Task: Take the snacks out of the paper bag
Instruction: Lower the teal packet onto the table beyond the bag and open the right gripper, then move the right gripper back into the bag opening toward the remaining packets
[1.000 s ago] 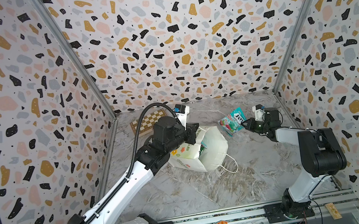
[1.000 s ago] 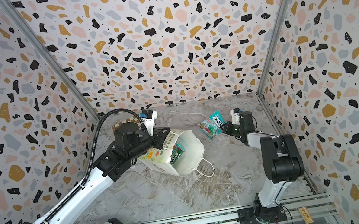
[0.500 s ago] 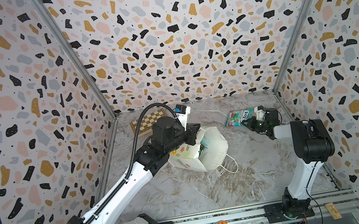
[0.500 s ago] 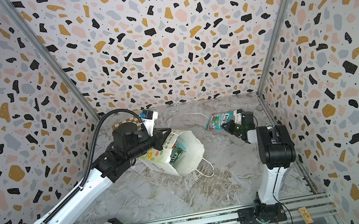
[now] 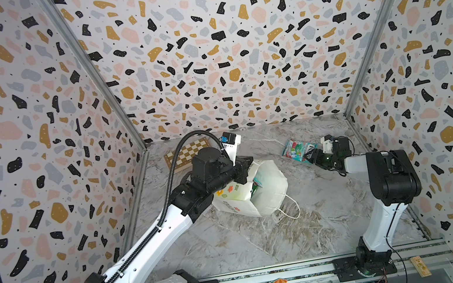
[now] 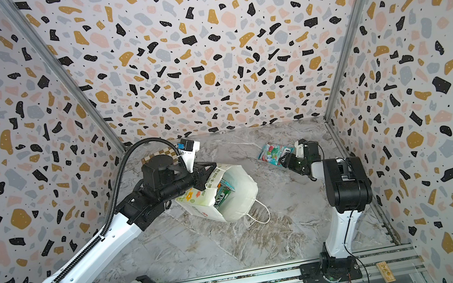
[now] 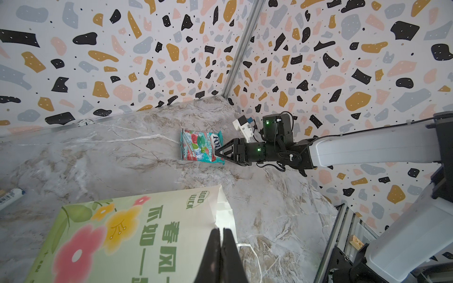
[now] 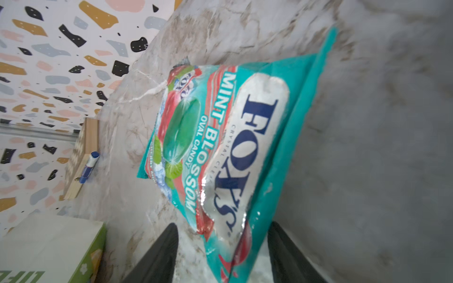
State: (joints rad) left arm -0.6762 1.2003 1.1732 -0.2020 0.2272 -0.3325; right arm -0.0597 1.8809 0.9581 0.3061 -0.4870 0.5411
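1. A flat glossy teal-and-red candy packet (image 5: pixel 297 149) (image 8: pixel 220 147) lettered "FOX'S" lies on the grey marble counter (image 5: pixel 267 249) near its far right corner, outside the bag.
2. The right pincer (image 5: pixel 311 157) (image 7: pixel 218 154) is spread, one finger on each side of that packet's nearer short end. It grips nothing (the packet rests on the counter).
3. The tall white paper bag (image 5: pixel 270 193) (image 6: pixel 240 198) with flower prints lies tipped over about the counter's middle, its mouth gaping toward the right and front edges. The left pincer (image 5: pixel 246 166) (image 7: pixel 221 230) is pressed together on the mouth's rim.
4. The next reach likely turns on this: the mouth lies from the right pincer toward the counter's middle and faces that free, nearer arm. The bag's long axis slants back toward the left edge.
5. In the mouth only a green packet (image 6: pixel 222 197) and a teal edge show. How many lie deeper cannot be told, and the left arm covers the bag's far side.
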